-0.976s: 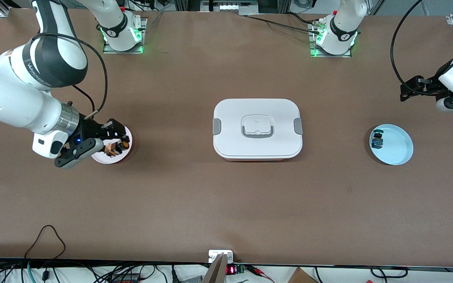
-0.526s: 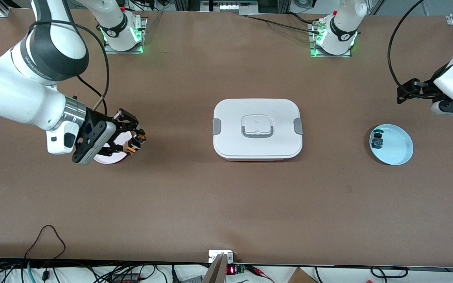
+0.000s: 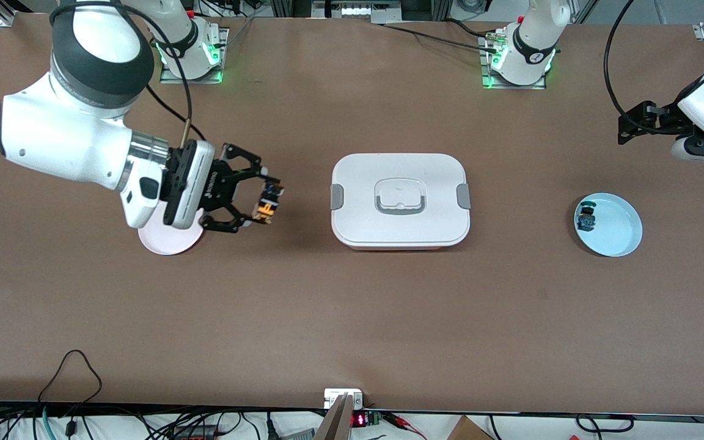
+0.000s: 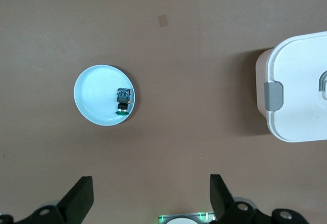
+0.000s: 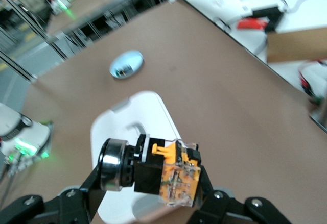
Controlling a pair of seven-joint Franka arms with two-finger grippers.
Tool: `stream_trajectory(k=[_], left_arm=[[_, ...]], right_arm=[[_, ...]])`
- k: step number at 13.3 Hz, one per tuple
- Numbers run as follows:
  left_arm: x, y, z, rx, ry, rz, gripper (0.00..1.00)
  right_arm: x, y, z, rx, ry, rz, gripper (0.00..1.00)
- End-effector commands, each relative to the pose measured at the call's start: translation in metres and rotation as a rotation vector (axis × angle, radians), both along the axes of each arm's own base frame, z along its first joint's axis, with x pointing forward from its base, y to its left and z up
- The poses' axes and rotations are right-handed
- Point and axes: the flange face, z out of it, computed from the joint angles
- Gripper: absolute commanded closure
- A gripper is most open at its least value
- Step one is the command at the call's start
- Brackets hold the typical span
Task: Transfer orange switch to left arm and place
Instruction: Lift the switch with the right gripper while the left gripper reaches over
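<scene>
Right tool [image 3: 264,205]: clamped on the orange switch [image 3: 266,205], carried in the air over bare desk [image 3: 352,318] between the pink plate [image 3: 165,241] and the box [image 3: 399,199]. The switch sat crosswise between the fingertips.

Left tool [image 4: 148,196]: fingers apart, empty, waiting above the blue plate [image 3: 618,229] bearing the blue-green switch [image 3: 585,217].

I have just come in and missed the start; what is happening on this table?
The right gripper is shut on the orange switch, holding it in the air between the pink plate and the white box. The left gripper is open, above the table near the blue plate, which holds another switch.
</scene>
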Motion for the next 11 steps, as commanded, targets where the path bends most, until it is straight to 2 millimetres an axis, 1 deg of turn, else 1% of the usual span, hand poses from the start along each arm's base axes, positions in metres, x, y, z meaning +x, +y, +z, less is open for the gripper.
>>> stream_trajectory(k=[1, 2, 3, 4, 5, 6, 7, 8, 9, 10, 11], left_arm=[[-0.003, -0.017, 0.006, -0.237, 0.08, 0.011, 0.0], [-0.003, -0.013, 0.002, -0.365, 0.111, 0.045, 0.0], [0.004, -0.005, -0.009, -0.469, 0.142, 0.064, 0.0], [0.012, -0.011, -0.026, -0.592, 0.212, 0.07, 0.0], [0.02, -0.021, -0.037, -0.724, 0.261, 0.089, 0.0], [0.029, -0.029, -0.05, -0.82, 0.305, 0.117, 0.0], [0.033, -0.039, -0.059, -0.905, 0.345, 0.143, 0.0], [0.034, -0.048, -0.068, -1.005, 0.369, 0.169, 0.0], [0.035, -0.057, -0.076, -1.09, 0.381, 0.202, 0.0], [0.036, -0.066, -0.078, -1.166, 0.378, 0.23, 0.0], [0.039, -0.079, -0.076, -1.24, 0.371, 0.247, 0.0]], right_arm=[[-0.009, 0.036, 0.013, 0.12, -0.051, 0.066, 1.0], [-0.013, 0.045, 0.014, 0.147, -0.077, 0.096, 1.0], [-0.018, 0.058, 0.012, 0.181, -0.103, 0.132, 1.0], [-0.02, 0.068, 0.007, 0.219, -0.131, 0.159, 1.0], [-0.022, 0.077, 0.006, 0.276, -0.176, 0.177, 1.0], [-0.022, 0.087, -0.002, 0.321, -0.214, 0.181, 1.0], [-0.023, 0.093, -0.005, 0.357, -0.249, 0.189, 1.0], [-0.024, 0.101, -0.012, 0.394, -0.258, 0.194, 1.0], [-0.025, 0.105, -0.014, 0.423, -0.276, 0.197, 1.0], [-0.026, 0.109, -0.019, 0.433, -0.281, 0.201, 1.0], [-0.033, 0.123, -0.021, 0.46, -0.265, 0.203, 1.0]])
